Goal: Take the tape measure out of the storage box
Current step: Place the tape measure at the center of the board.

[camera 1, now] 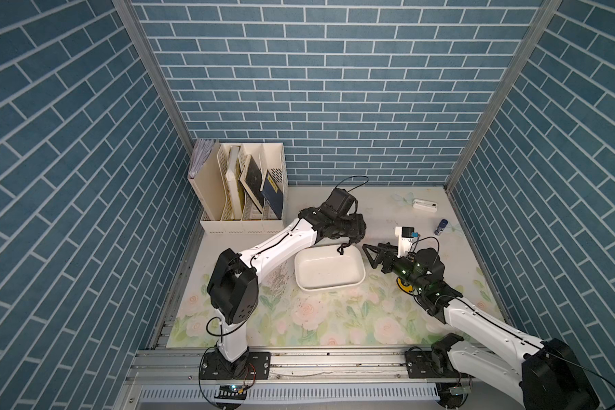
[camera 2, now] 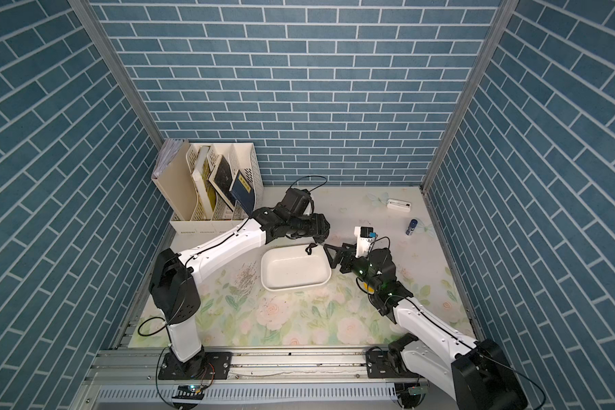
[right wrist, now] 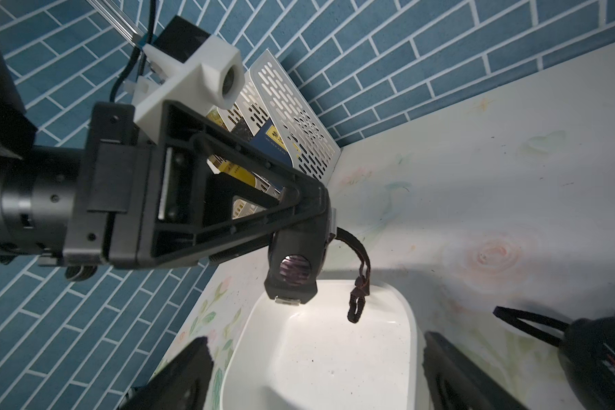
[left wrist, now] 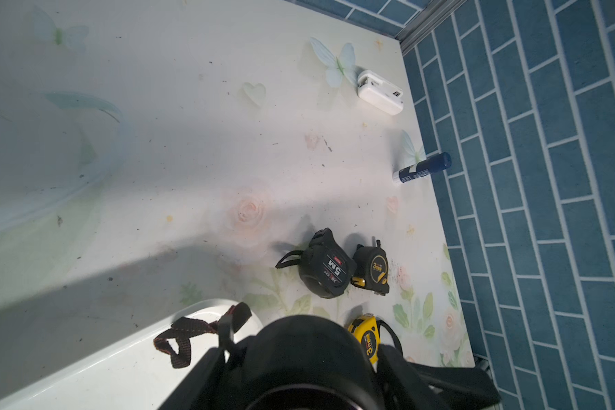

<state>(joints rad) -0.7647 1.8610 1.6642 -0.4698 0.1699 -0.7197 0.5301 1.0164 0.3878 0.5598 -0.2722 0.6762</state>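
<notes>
In both top views the white storage box [camera 1: 329,269] [camera 2: 295,269] lies mid-table, its inside bare. My left gripper [camera 1: 354,236] [left wrist: 299,355] hovers over the box's far rim, shut on a black tape measure [right wrist: 292,269] that hangs clear above the box [right wrist: 316,355]. The tape measure's strap [camera 1: 342,247] [left wrist: 183,337] dangles over the rim. My right gripper [camera 1: 370,253] [right wrist: 316,372] stands open and holds nothing just off the box's right end, its jaws pointing across the box.
Three more tape measures lie on the mat right of the box: a black one marked 5M [left wrist: 325,266], a black-and-yellow one [left wrist: 371,268] and a yellow one [left wrist: 366,337]. A cream file organiser [camera 1: 242,191] fills the back left corner. A white device [camera 1: 425,206] and a glue stick [camera 1: 442,226] lie back right.
</notes>
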